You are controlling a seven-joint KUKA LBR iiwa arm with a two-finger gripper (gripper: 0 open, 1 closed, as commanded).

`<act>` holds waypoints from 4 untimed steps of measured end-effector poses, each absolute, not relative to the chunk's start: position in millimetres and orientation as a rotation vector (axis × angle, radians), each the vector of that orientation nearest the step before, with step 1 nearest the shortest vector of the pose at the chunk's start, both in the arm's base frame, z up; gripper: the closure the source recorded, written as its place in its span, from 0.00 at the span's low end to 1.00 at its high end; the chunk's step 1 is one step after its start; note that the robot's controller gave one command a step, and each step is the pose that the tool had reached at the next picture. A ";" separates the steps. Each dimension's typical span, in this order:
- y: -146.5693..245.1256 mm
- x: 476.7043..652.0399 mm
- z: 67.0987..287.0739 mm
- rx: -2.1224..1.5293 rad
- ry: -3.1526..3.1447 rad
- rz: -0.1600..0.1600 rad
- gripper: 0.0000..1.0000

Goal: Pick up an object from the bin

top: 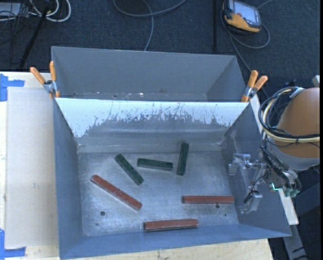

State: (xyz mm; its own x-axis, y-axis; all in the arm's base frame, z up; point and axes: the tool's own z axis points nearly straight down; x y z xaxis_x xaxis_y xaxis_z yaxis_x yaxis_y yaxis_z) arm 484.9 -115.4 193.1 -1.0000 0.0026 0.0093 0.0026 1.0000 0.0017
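The grey metal bin (66, 199) held three dark green flat rectangular bars (129, 169) (155, 164) (182, 158) and three reddish-brown flat rectangular bars (116, 192) (207, 199) (170, 225).

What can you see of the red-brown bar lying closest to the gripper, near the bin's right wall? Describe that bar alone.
The red-brown bar is a long, thin, straight stick with squared ends. Its surface is matt and could be wood or plastic. It lies flat on the floor of the bin, nearly level across the view, whole, with bare floor along both long sides. Its right end stops close to the gripper; whether they touch cannot be told.
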 end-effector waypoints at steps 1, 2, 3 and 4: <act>-132.0 488.7 332.7 0.481 -3.112 0.005 0.00; -103.2 469.8 192.8 0.224 -3.125 -0.006 0.00; -89.8 525.0 65.6 0.502 -3.097 -0.005 0.00; -89.7 525.7 69.5 0.508 -3.100 -0.001 1.00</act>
State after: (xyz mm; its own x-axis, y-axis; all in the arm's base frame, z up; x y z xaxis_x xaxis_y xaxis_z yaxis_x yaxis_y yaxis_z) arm 525.7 -89.7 69.5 -0.9477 -0.3191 0.0001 -0.3191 0.9477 0.0004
